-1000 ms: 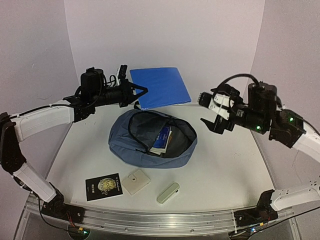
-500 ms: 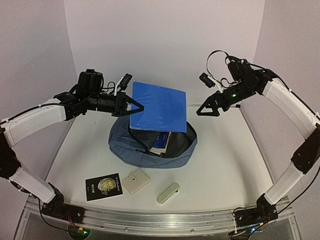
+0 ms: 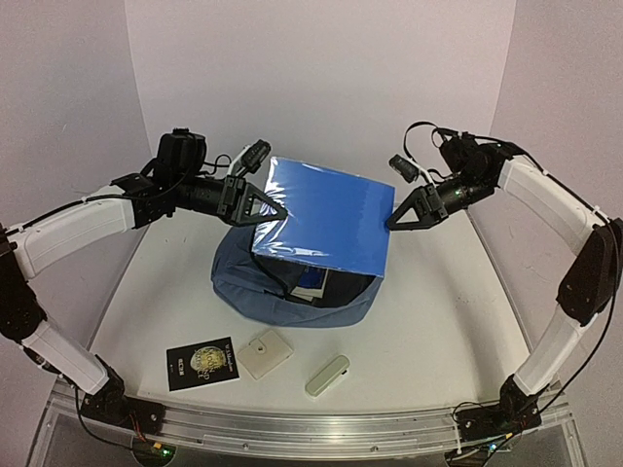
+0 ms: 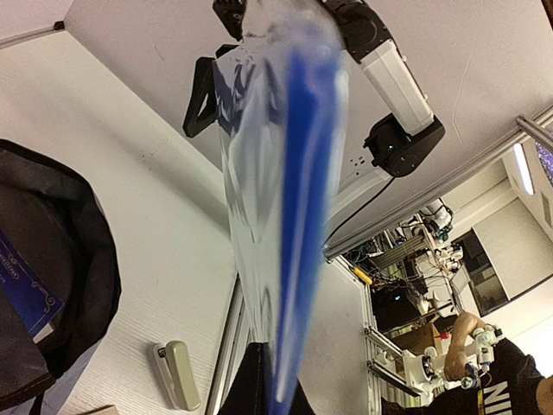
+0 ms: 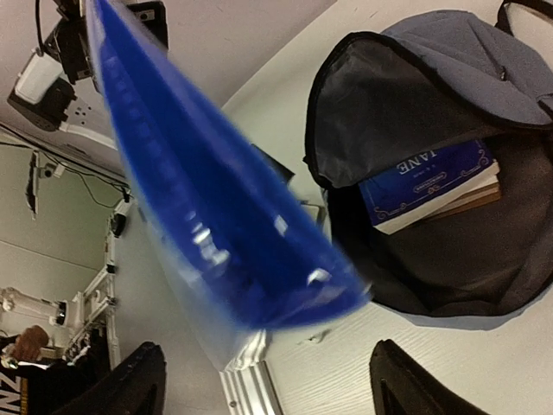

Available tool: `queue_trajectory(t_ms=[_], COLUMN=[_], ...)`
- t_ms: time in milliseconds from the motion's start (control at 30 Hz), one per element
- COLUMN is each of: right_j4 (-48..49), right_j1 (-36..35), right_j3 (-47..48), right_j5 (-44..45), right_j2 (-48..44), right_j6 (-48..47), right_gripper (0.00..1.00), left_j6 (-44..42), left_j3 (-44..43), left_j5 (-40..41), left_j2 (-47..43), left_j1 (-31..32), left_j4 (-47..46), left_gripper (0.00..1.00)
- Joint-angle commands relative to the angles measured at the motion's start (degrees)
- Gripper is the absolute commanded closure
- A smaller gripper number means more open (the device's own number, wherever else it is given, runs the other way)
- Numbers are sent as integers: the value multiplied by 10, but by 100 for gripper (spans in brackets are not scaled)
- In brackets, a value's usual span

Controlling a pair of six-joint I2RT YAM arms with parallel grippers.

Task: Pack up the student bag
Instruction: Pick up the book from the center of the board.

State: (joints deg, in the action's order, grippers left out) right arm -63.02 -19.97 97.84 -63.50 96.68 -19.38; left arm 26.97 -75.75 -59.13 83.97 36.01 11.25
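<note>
The student bag (image 3: 238,282) lies flat at the middle of the surface (image 3: 438,321), its long axis running left to right in the top view. Its open mouth faces up. The right wrist view shows the dark lining and a blue book (image 5: 428,186) lying inside.

A blue notebook (image 3: 326,219) hangs in the air directly above the bag and covers most of the mouth in the top view. It is tilted, with the near edge lower than the far edge.

The left gripper (image 3: 275,208) has its jaws clenched on the notebook's left edge. The right gripper (image 3: 397,218) sits at the middle of the notebook's right edge. Its jaws are spread wide, and the notebook's edge lies between them without being clamped.

Near the front edge of the surface, apart from the bag, you see a black booklet (image 3: 201,362), a white square pad (image 3: 266,353) and a beige case (image 3: 327,375).
</note>
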Motion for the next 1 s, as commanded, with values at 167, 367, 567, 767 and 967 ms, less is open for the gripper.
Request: queue_trajectory(t_ms=[167, 367, 567, 767, 967], right_j4=[15, 31, 324, 435, 465], right_j1=[-1, -1, -1, -1, -1], right_j3=[-35, -50, -172, -228, -249], right_j5=[-115, -128, -71, -77, -105], right_j2=[21, 12, -75, -106, -120], right_j6=[4, 30, 303, 392, 407], right_gripper=[47, 55, 59, 69, 77], left_j6=[51, 60, 68, 62, 45], left_j3=[-10, -14, -16, -16, -34], left_j5=[-60, -43, -38, -27, 31], left_j2=[20, 35, 47, 50, 66], left_j1=[-2, -1, -1, -1, -2], left_j4=[-125, -120, -125, -117, -50], left_gripper=[100, 100, 100, 100, 98])
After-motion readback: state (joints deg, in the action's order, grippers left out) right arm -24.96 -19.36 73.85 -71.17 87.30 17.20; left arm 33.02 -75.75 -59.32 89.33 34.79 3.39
